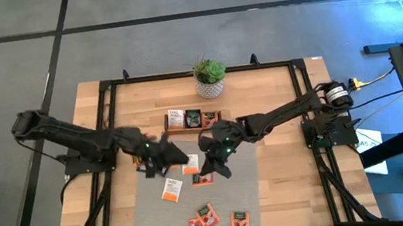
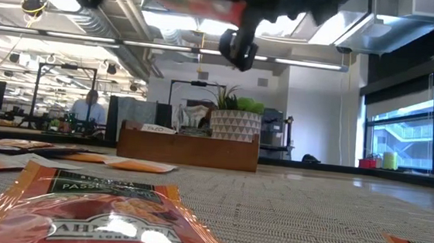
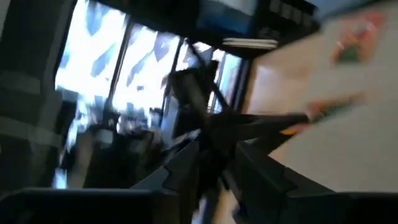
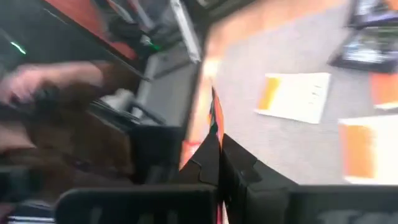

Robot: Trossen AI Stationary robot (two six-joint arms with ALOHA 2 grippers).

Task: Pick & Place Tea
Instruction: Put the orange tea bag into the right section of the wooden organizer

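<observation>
Over the mat [image 1: 247, 189], the right gripper [image 1: 216, 164] is clenched on an orange packet [image 4: 214, 121], seemingly pinched edge-on between its fingers. The left gripper [image 1: 163, 162] hangs beside it; I cannot tell its jaws. Other packets [image 1: 204, 219] lie on the mat, some in the tray [image 1: 219, 116].

**Both arms reaching inward over the table's middle**

Left arm extends from the left edge, its left gripper [image 1: 162, 159] near centre; finger state unclear. Right arm extends from the right edge, its right gripper [image 1: 215, 160] just beside it, fingers closed.
</observation>
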